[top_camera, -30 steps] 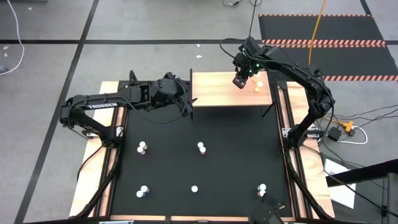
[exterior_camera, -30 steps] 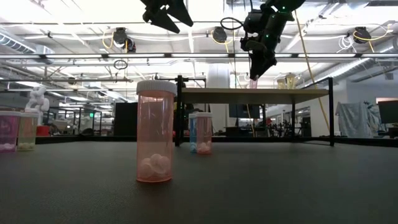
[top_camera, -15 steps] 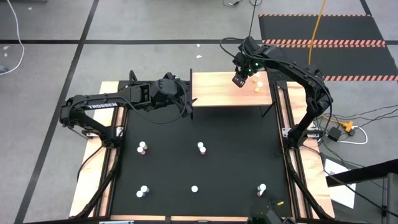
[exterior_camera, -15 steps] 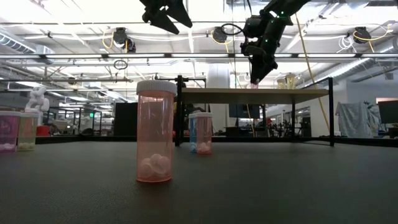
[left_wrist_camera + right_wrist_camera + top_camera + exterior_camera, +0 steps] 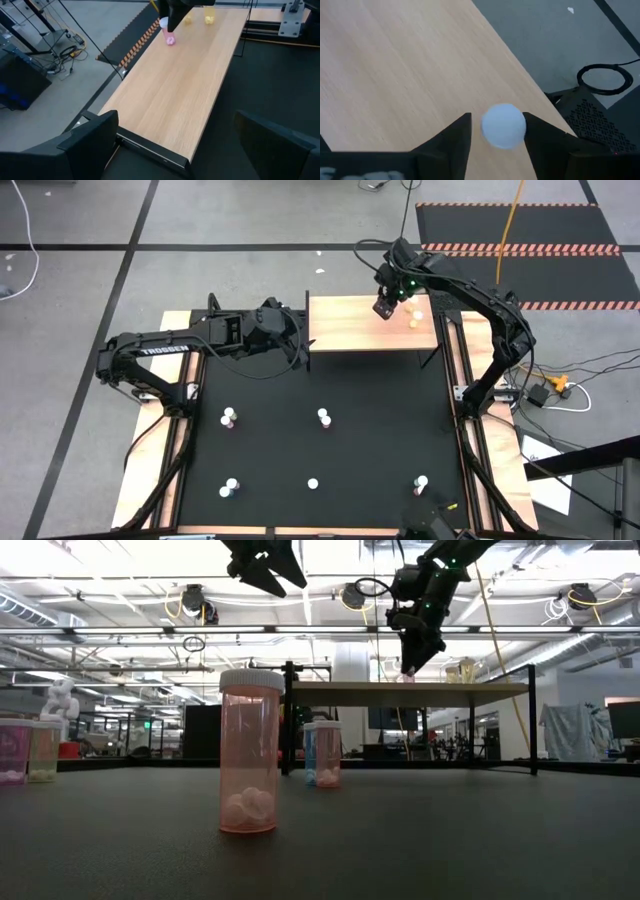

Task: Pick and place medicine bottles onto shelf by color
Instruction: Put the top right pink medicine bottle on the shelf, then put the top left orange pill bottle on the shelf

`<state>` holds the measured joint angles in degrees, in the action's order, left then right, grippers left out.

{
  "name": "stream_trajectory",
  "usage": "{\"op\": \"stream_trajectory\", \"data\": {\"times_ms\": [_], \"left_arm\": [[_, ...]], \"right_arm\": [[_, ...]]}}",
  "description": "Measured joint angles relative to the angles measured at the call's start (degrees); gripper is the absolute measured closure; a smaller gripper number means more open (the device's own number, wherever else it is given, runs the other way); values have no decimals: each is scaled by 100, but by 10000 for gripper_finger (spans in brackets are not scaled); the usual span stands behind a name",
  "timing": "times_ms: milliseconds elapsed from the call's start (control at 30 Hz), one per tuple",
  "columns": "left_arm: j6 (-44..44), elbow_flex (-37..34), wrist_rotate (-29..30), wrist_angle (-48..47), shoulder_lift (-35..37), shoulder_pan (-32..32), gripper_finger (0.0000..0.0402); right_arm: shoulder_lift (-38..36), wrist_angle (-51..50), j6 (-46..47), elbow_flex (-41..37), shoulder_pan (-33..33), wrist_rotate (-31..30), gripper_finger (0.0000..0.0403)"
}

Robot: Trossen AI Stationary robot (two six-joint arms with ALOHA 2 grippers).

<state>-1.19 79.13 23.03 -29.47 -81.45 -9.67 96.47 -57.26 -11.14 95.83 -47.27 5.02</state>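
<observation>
Over the shelf (image 5: 350,330), the right hand (image 5: 384,308) has come down slightly and its fingers are loosening off the pink bottle (image 5: 169,36), now standing placed; left hand (image 5: 296,350) waits released

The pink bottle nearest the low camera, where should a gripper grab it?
Come straight down over the pink bottle and close just under its white cap. It stands upright and alone on the black table, so both sides are clear.

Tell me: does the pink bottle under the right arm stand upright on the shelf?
Upright: the pink bottle stands on the shelf, white cap on top, seen between the right tool's fingers.
</observation>
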Motion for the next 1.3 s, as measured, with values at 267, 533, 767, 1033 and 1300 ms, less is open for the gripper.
{"op": "stream_trajectory", "data": {"times_ms": [267, 533, 767, 1033, 1300], "left_arm": [[109, 0, 1, -191, 0, 0, 9], [906, 6, 117, -343, 182, 0, 9], [900, 4, 172, -333, 256, -17, 9], [1005, -7, 208, 509, 145, -4, 9], [1713, 4, -280, 1344, 93, 74, 9]], "right_arm": [[-15, 94, 106, -1, -2, -26, 162], [-723, 172, 174, -9, 124, -83, 144], [-1908, 146, 838, -7, 575, -101, 148], [-2843, 78, 1892, -665, 2421, -571, 149], [-3250, 219, 2855, -1322, 4041, -1392, 149]]}}
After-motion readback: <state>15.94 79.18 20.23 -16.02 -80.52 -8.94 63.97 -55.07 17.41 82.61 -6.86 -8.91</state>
